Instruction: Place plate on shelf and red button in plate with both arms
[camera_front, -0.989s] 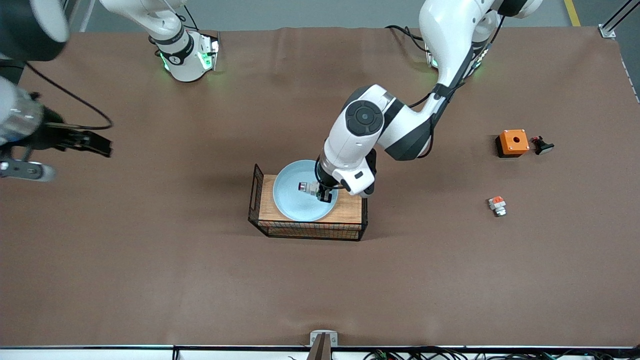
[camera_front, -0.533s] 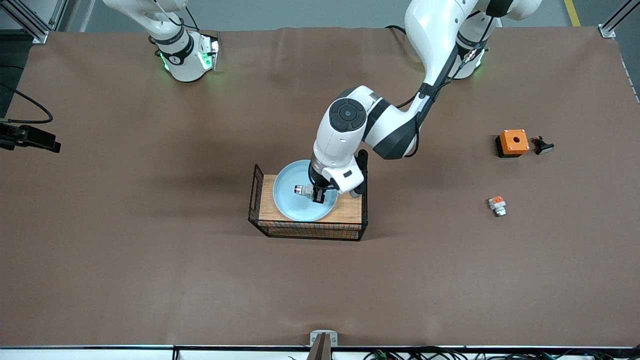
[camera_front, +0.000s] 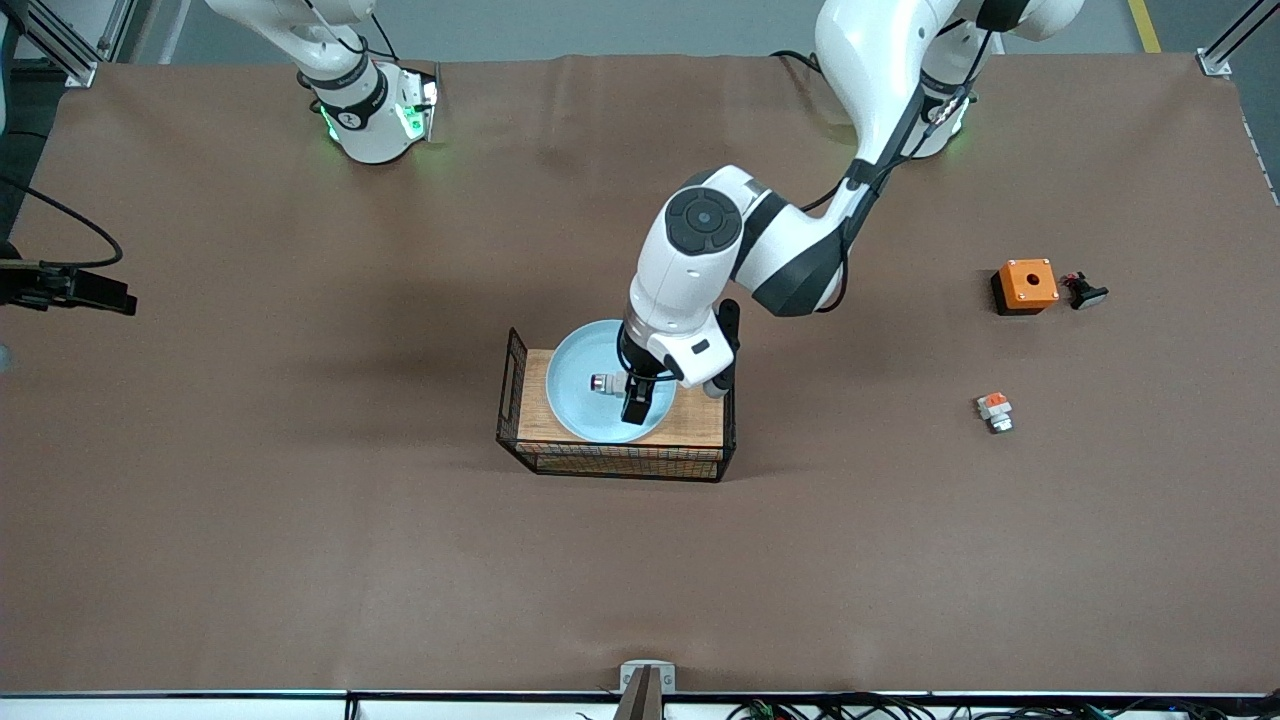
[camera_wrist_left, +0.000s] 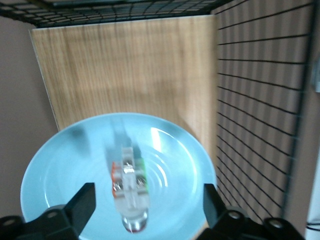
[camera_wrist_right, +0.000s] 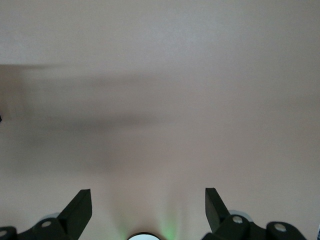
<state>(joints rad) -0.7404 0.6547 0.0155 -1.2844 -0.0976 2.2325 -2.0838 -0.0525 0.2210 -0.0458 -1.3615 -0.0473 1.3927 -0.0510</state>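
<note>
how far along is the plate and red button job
Nearly finished. The plate sits on the wooden top of the basket, and the red button lies on the plate. The left gripper is open over the plate, button released. The right gripper is open over bare table. Left: pulling the left arm away.

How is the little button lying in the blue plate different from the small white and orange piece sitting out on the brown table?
The red button lies on its side in the plate, atop the wooden-topped basket; the white piece with orange-red block rests on the bare table toward the left arm's end.

The red button sits under the left end effector, which is open; the white piece has nothing over it.

Both are small, pale-bodied parts, and neither is gripped.
</note>
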